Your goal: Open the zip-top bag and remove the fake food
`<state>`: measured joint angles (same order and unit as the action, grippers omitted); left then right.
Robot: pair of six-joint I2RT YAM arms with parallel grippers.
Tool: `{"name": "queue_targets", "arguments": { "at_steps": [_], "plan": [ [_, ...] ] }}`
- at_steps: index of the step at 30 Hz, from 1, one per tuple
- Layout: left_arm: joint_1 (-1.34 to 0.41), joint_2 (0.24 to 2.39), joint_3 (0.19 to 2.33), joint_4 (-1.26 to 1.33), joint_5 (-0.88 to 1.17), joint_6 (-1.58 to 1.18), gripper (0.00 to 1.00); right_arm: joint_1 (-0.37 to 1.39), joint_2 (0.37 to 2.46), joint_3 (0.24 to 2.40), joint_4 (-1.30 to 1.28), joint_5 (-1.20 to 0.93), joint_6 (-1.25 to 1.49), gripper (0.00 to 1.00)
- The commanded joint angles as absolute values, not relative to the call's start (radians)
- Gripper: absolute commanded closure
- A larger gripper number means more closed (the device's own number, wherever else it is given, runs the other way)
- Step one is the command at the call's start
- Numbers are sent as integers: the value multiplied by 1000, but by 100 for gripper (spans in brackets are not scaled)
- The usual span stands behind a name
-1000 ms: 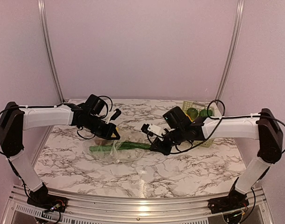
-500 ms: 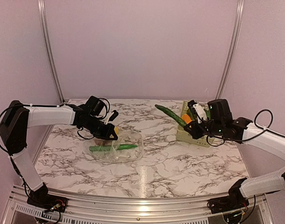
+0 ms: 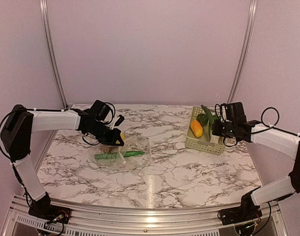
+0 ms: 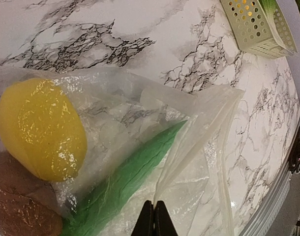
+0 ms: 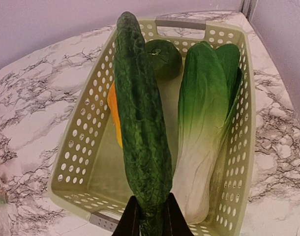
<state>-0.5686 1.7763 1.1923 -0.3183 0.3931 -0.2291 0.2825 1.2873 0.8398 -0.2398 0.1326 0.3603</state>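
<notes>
The clear zip-top bag (image 3: 133,156) lies left of centre on the table. It holds a yellow piece (image 4: 39,128), a brown piece (image 4: 17,206) and a long green vegetable (image 4: 125,182). My left gripper (image 4: 154,216) is shut on a fold of the bag's film (image 4: 199,132), near the middle of the bag's back edge in the top view (image 3: 118,140). My right gripper (image 5: 150,221) is shut on a dark green cucumber (image 5: 140,113) and holds it lengthwise over the pale green basket (image 5: 248,108). In the top view the right gripper (image 3: 215,129) is at the basket's right side.
The basket (image 3: 201,143) stands at the back right and holds a bok choy (image 5: 204,113), a round green piece (image 5: 162,56) and an orange piece (image 5: 113,110). Its corner shows in the left wrist view (image 4: 253,27). The wall and a metal rail rise behind the table.
My right arm has swung from the bag's mouth to the basket, carrying the cucumber out of the bag. My left gripper has stayed shut on the bag.
</notes>
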Motion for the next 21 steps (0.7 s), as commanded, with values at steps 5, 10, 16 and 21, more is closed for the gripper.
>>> {"name": "queue_targets", "arguments": {
  "at_steps": [5,10,16,21],
  "plan": [
    [-549,1806,1225,-327,397,-227,100,274,1400,841,-186,257,448,95],
    [-549,1806,1217,-314,408,-230,100,276,1457,883,-195,194,444,56],
    [-549,1796,1204,-295,438,-230,100,282,1438,927,-144,52,346,34],
    [-549,1786,1193,-277,498,-222,100,408,1429,917,63,-57,162,36]
  ]
}}
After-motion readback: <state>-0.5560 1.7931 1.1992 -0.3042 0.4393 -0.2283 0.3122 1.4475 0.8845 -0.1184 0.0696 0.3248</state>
